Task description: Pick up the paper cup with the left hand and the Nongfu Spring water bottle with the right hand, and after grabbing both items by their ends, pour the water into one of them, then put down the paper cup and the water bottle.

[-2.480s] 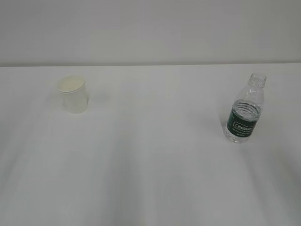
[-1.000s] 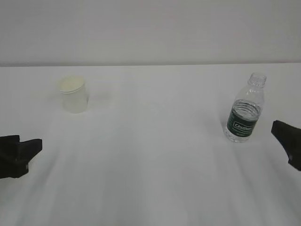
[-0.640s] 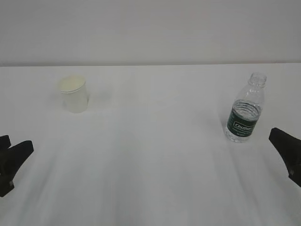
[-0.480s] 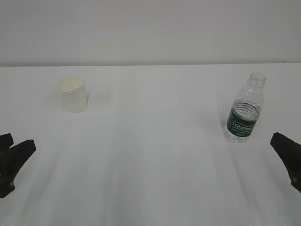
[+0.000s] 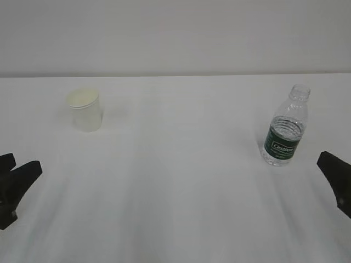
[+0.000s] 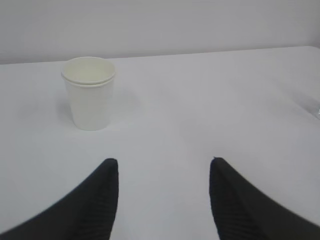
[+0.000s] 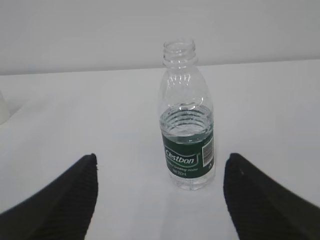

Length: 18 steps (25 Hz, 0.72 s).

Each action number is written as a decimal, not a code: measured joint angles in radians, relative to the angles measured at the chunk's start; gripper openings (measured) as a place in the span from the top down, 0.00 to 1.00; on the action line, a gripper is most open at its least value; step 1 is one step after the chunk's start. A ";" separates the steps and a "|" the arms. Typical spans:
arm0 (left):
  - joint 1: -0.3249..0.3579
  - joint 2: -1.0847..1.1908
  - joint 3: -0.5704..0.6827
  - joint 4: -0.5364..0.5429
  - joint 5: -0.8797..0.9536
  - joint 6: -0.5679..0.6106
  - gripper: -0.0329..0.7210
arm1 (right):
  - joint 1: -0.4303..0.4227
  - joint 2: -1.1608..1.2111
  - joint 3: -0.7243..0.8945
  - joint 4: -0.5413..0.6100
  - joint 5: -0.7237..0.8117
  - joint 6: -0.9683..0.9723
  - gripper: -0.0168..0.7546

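Both arms are on approach. The left gripper (image 6: 162, 200) is moderately wide and empty; the paper cup (image 6: 89, 92) stands ahead, left of its centreline, so shift left first. The right gripper (image 7: 160, 200) gapes wide, with the Cestbon water bottle (image 7: 187, 120) upright straight ahead; close low. One cup, one bottle on the desk (image 5: 181, 181).

Exterior view: the left hand (image 5: 16, 183) is cut by the left edge, only its dark fingers showing; the right hand (image 5: 335, 181) is cut by the right edge, a single finger visible. Arms and plates lie outside all views. Left wrist view: both fingers (image 6: 97, 200) run off the bottom edge; a faint clear object (image 6: 316, 111) at the right edge is too cropped to identify. Right wrist view: the fingers (image 7: 75, 200) run off the bottom edge; a white object (image 7: 3, 107) at the left edge is mostly cut off. Small print on the Cestbon water bottle (image 7: 188, 145) label is illegible.
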State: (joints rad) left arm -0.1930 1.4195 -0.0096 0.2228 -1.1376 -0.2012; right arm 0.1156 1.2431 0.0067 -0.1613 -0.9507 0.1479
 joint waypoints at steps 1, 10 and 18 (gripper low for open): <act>0.000 0.000 0.000 0.000 0.000 0.000 0.41 | 0.000 0.019 0.000 0.002 -0.013 0.000 0.22; 0.000 0.054 0.000 -0.031 -0.004 0.000 0.16 | 0.000 0.284 0.000 0.012 -0.181 -0.029 0.22; 0.000 0.154 -0.011 -0.034 -0.004 0.000 0.14 | 0.000 0.378 0.000 0.036 -0.187 -0.044 0.22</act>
State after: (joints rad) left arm -0.1930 1.5736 -0.0201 0.1887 -1.1414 -0.2012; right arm 0.1156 1.6213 0.0067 -0.1251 -1.1380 0.1038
